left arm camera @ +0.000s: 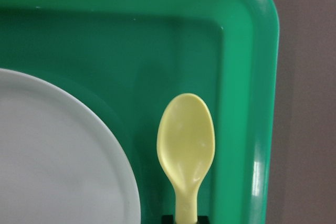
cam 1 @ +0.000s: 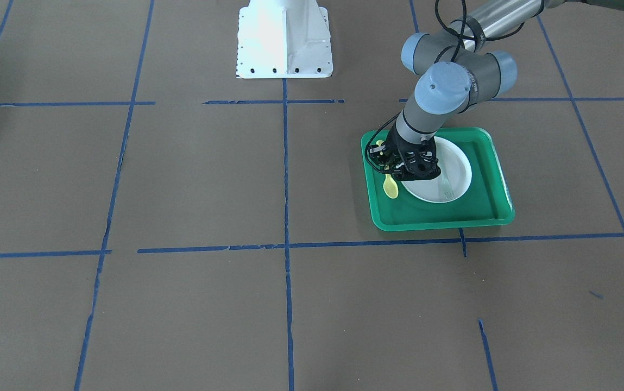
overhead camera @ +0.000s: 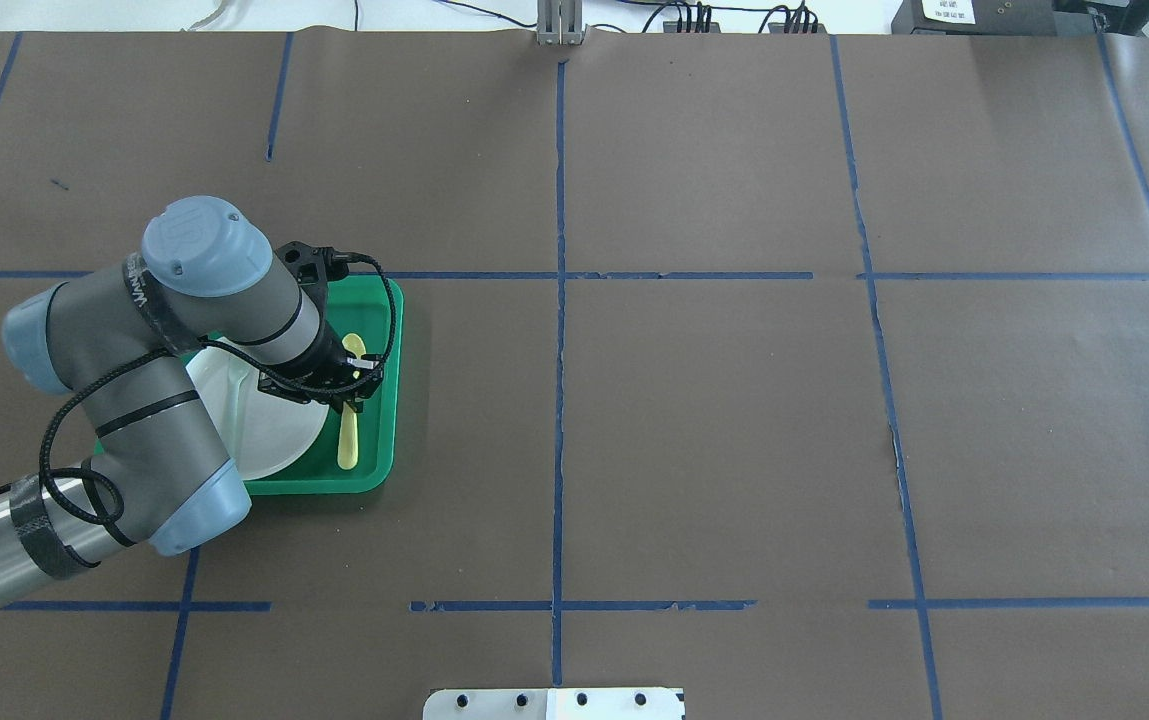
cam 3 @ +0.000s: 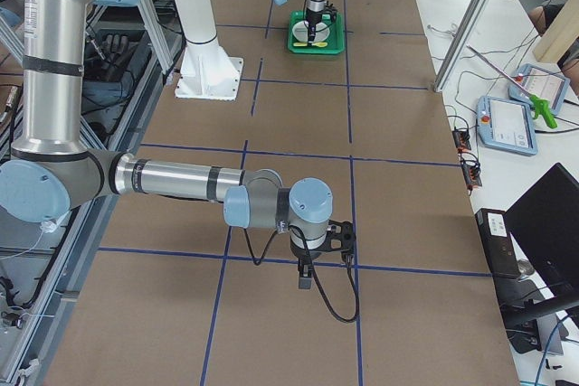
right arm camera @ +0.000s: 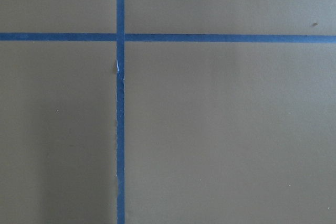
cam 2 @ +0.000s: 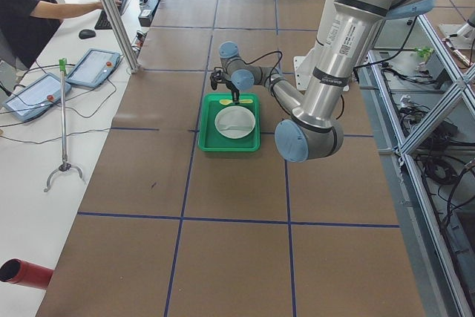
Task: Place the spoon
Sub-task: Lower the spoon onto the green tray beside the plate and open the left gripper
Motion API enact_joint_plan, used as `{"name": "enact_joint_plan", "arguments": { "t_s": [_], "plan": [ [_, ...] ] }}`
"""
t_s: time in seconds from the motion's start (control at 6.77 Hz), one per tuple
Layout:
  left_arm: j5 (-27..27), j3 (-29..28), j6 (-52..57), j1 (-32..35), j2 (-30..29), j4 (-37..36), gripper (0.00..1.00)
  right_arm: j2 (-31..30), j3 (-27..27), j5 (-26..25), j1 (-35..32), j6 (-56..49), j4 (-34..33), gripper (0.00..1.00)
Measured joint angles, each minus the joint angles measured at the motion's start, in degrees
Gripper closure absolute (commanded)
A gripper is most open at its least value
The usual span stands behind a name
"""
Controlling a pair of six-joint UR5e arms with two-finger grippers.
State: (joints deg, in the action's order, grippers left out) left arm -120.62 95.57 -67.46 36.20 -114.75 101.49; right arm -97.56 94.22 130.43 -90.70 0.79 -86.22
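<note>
The pale yellow spoon lies in the green tray, in the strip between the white plate and the tray's rim on the robot's right. Its bowl points away from the robot. My left gripper stands low over the tray, shut on the spoon's handle. In the left wrist view the spoon's bowl rests just ahead of the fingertips, beside the plate. From overhead, the spoon shows below the gripper. My right gripper hangs over bare table far from the tray; I cannot tell whether it is open.
A pale grey-green fork lies on the plate. The tray sits on the brown, blue-taped table on the robot's left. The white robot base stands at the table's middle edge. An operator sits at the side bench.
</note>
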Motion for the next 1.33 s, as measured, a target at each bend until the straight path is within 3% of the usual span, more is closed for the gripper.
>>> {"name": "enact_joint_plan", "arguments": {
  "t_s": [0.15, 0.3, 0.44, 0.59, 1.33],
  "plan": [
    [0.0, 0.0, 0.1, 0.0, 0.0, 0.0, 0.94, 0.0, 0.0, 0.0, 0.0, 0.0, 0.0, 0.0],
    [0.0, 0.0, 0.3, -0.1, 0.1, 0.1, 0.62, 0.0, 0.0, 0.0, 0.0, 0.0, 0.0, 0.0],
    [0.1, 0.0, 0.3, -0.1, 0.1, 0.1, 0.05, 0.0, 0.0, 0.0, 0.0, 0.0, 0.0, 0.0],
    [0.1, 0.1, 0.4, 0.0, 0.2, 0.3, 0.0, 0.0, 0.0, 0.0, 0.0, 0.0, 0.0, 0.0],
    [0.2, 1.0, 0.4, 0.3, 1.5, 2.0, 0.0, 0.0, 0.0, 0.0, 0.0, 0.0, 0.0, 0.0]
  ]
}}
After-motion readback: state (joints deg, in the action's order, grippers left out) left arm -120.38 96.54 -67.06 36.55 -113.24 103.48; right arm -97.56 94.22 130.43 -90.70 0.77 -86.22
